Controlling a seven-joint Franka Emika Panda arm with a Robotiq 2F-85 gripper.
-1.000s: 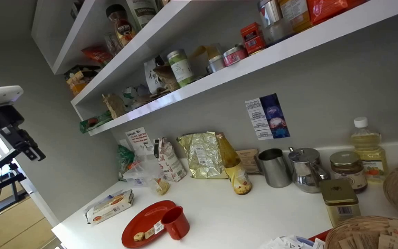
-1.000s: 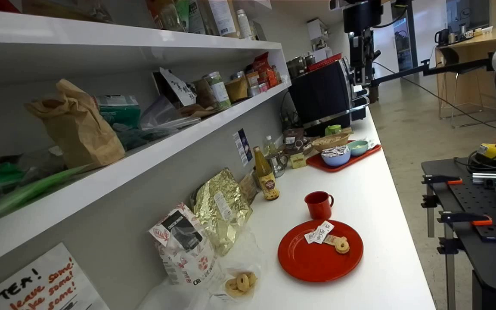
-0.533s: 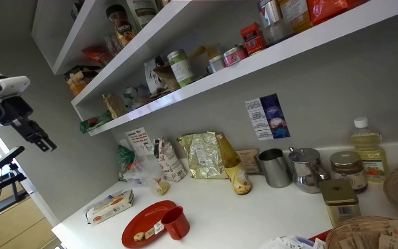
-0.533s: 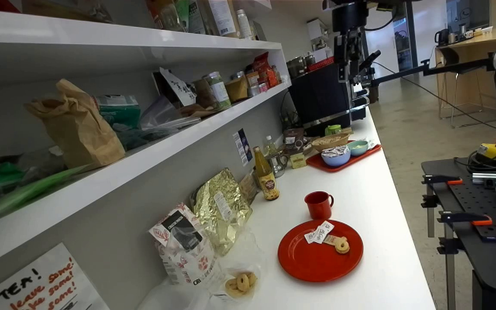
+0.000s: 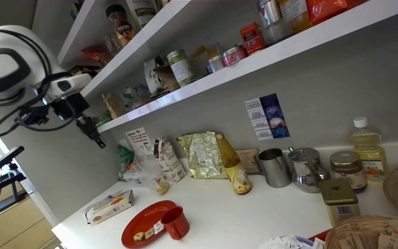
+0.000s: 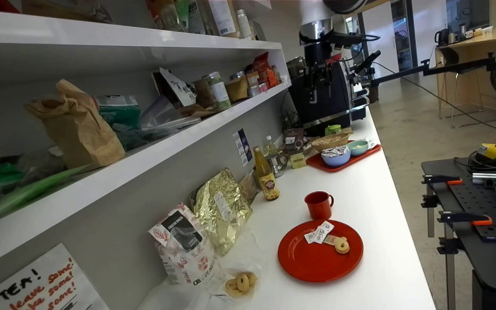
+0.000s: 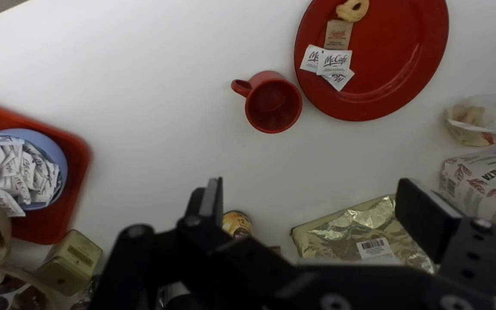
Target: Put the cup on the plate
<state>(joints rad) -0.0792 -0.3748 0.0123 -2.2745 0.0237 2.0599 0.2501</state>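
The small red cup (image 5: 175, 224) stands upright on the white counter beside the red plate; it shows in an exterior view (image 6: 318, 206) and in the wrist view (image 7: 274, 105) with its handle pointing away from the plate. The flat round red plate (image 5: 143, 221) holds a few white sachets, a tan packet and a ring biscuit; its bare face also shows in an exterior view (image 6: 312, 263) and in the wrist view (image 7: 398, 56). My gripper (image 7: 310, 180) is open with nothing between its fingers. It hangs high above the counter in both exterior views (image 5: 101, 143) (image 6: 320, 91).
A gold foil bag (image 6: 222, 211), a yellow bottle (image 6: 266, 174) and a patterned paper bag (image 6: 185, 249) stand along the wall. A red tray (image 6: 345, 163) with bowls lies farther along the counter. White shelves (image 5: 219, 77) jut out above the counter.
The arm has moved farther over the counter: rightward in an exterior view, leftward and slightly lower in another. More of the arm shows now. The cup and plate have not moved.
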